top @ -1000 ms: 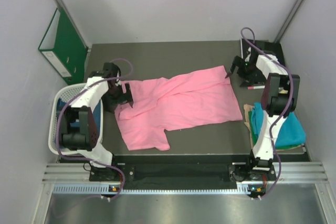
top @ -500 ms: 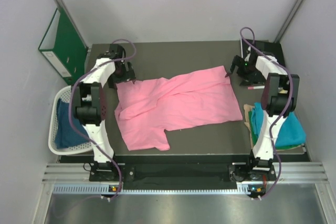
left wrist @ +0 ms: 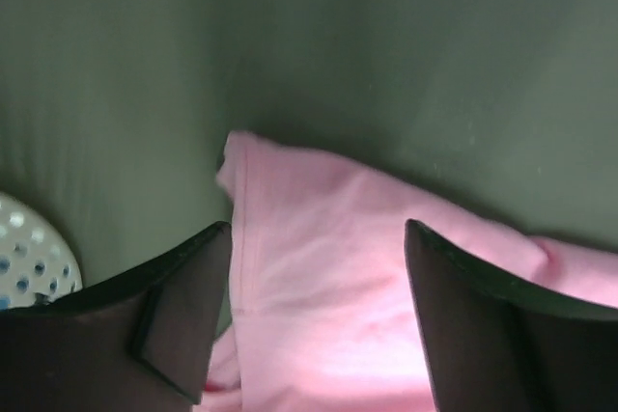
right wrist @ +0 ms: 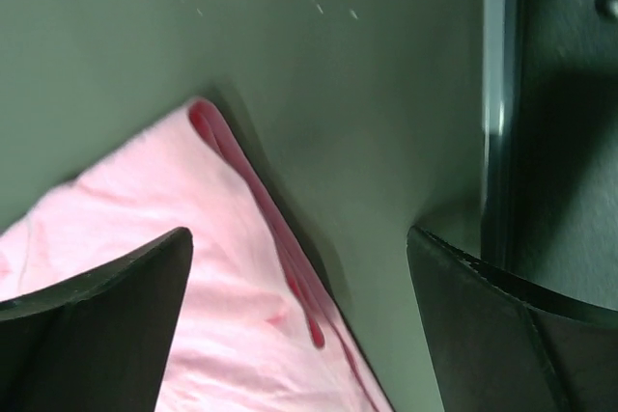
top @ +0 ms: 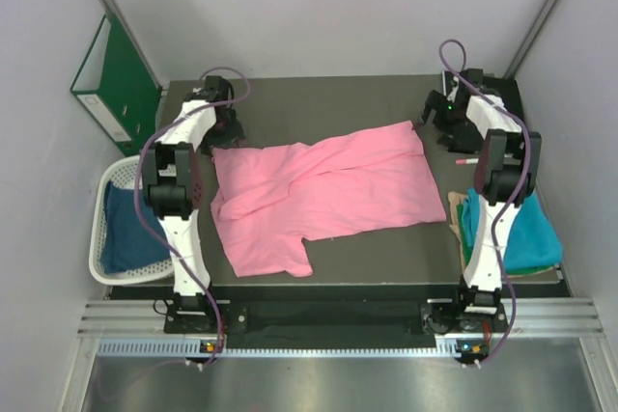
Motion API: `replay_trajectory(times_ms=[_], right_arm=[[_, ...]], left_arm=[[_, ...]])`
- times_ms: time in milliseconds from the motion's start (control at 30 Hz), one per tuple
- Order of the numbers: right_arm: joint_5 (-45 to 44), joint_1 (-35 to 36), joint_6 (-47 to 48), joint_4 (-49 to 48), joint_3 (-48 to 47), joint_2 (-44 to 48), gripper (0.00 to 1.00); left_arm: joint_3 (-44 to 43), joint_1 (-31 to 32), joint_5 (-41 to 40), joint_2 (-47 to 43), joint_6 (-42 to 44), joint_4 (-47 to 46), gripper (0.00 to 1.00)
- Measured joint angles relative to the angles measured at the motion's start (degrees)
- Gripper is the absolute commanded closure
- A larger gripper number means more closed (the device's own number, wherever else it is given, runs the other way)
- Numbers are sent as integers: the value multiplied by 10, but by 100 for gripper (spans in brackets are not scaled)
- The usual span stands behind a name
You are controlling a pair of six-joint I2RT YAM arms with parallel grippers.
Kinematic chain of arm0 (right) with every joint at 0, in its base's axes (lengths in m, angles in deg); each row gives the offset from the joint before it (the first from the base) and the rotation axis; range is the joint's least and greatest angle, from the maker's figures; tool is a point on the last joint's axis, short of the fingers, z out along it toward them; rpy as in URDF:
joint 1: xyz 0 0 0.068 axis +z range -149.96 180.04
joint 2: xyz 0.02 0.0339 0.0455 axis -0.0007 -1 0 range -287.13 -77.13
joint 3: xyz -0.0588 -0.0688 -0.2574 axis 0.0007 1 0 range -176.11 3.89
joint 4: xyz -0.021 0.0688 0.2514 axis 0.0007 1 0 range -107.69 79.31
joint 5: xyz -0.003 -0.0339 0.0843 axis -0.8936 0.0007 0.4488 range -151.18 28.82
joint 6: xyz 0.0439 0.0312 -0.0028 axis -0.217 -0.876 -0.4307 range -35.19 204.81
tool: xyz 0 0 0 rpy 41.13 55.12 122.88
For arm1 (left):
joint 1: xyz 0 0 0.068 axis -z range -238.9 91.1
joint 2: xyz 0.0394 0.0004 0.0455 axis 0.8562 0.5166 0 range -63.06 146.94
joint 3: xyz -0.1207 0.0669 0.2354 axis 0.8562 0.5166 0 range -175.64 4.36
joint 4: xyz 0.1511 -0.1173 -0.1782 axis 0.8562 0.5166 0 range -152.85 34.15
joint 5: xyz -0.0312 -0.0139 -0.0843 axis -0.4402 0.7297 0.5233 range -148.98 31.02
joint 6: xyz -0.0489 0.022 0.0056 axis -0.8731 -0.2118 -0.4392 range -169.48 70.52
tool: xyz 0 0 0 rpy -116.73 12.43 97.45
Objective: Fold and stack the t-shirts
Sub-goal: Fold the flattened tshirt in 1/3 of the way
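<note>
Both my grippers sit over the far corners of the bright pink cloth t-shirt (top: 319, 190), ready to pinch.
It lies spread mid-table on the dark grey table (top: 319, 103). My left gripper (left wrist: 319, 325) and right gripper (right wrist: 299, 325) are spread wide and grasp nothing. I should drop straight and close both together, catching every layer. At left are a white lattice basket (top: 104, 190) with a dark blue shirt (top: 121, 233) and a green ring binder (top: 116, 79). Near right is a teal shirt (top: 526, 238). Nothing blocks me.

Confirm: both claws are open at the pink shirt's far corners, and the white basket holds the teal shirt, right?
Not quite. The top view shows the white basket holding the dark blue shirt; the teal shirt lies beside the right arm. The rest stands.
</note>
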Motion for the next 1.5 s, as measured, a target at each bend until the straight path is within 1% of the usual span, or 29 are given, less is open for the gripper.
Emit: replay_trajectory(times_ms=[67, 100, 133, 200, 300, 400, 433, 467, 500, 567, 600, 633, 700, 900, 1100, 1400, 1467, 1500], right_arm=[[7, 0, -1, -1, -23, -15, 14], [11, 0, -1, -2, -34, -23, 16], [15, 1, -2, -3, -43, -30, 17], [24, 2, -3, -3, -63, -43, 21], [40, 5, -7, -3, -104, -71, 32], [59, 13, -11, -4, -139, -97, 40], [66, 16, -12, -4, -150, -105, 49], [72, 20, -12, -2, -160, -113, 61], [82, 26, -10, 1, -179, -128, 77], [94, 34, -4, 4, -198, -145, 90], [99, 38, -5, 6, -200, -151, 98], [105, 41, -4, 9, -202, -155, 100], [106, 49, -2, 14, -202, -155, 100], [92, 53, -8, 12, -202, -155, 100], [49, 46, -38, -17, -201, -153, 100], [-26, 22, -85, -83, -194, -152, 100], [-38, 19, -97, -95, -194, -152, 97], [-42, 19, -103, -101, -195, -153, 92]], left_arm=[[-21, 0, -1, 26, -8, 3, 60], [-31, -1, 0, 39, -11, 4, 77], [-43, -1, 0, 55, -12, 8, 86], [-61, -1, 0, 78, -20, 14, 100], [-105, 0, 5, 101, -23, 31, 100], [-135, 0, 7, 119, -24, 38, 100], [-143, 0, 9, 124, -24, 42, 100], [-150, 0, 9, 129, -25, 44, 100], [-160, 0, 9, 137, -27, 49, 100], [-169, 0, 9, 141, -30, 55, 100], [-175, 0, 9, 143, -31, 55, 100], [-180, 0, 9, 145, -32, 54, 100], [-188, 0, 10, 149, -34, 55, 100], [-263, 0, 12, 184, -38, 64, 100], [-279, 0, 12, 189, -44, 58, 100], [-320, -2, 14, 204, -71, -3, 100], [-326, -3, 15, 207, -77, -16, 100], [-331, -3, 15, 209, -80, -24, 93]])
